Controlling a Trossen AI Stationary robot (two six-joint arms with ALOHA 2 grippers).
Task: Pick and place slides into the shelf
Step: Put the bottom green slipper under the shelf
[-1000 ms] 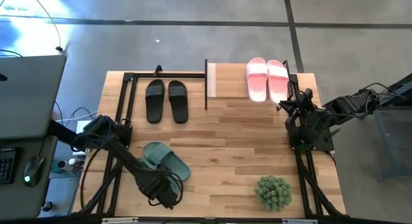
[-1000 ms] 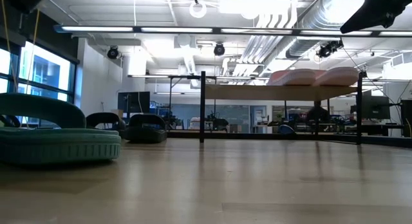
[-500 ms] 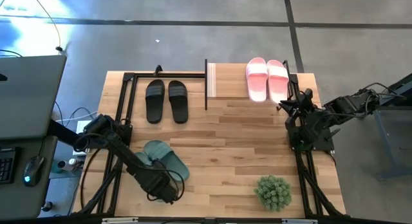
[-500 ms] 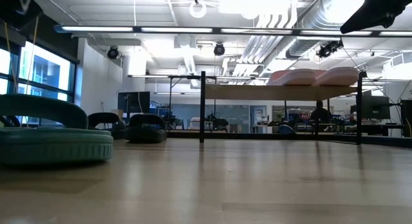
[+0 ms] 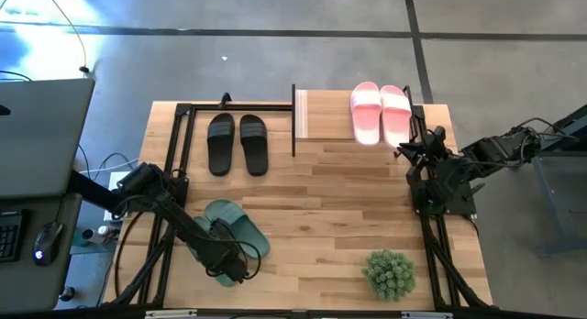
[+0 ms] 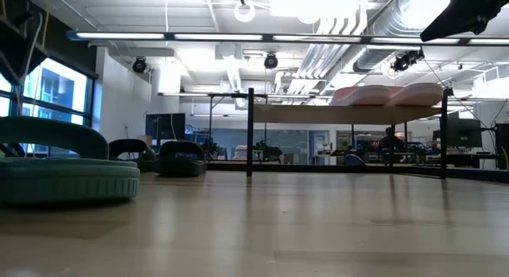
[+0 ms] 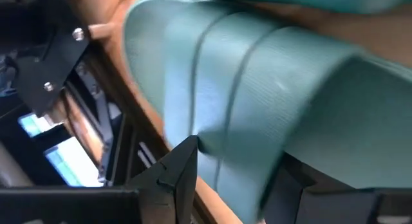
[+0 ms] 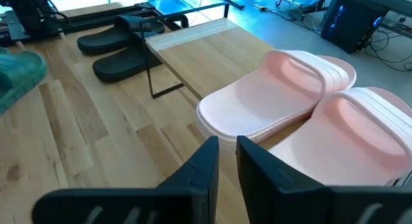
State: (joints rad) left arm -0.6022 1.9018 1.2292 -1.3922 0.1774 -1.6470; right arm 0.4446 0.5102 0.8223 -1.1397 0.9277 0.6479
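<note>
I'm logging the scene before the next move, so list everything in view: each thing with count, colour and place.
Pink slides: two, pale pink, side by side on the shelf top.
Black slides: two, black, on the table left of the shelf.
Green slides: two, dark green, front left of the table.
Shelf: one, light wood board with black frame, far right of the table.
Plant: one, green, spiky, front right.
Table: one, wooden.
Left gripper: at the green slides, fingers around a slide's edge.
Right gripper: beside the pink slides, holding nothing.
</note>
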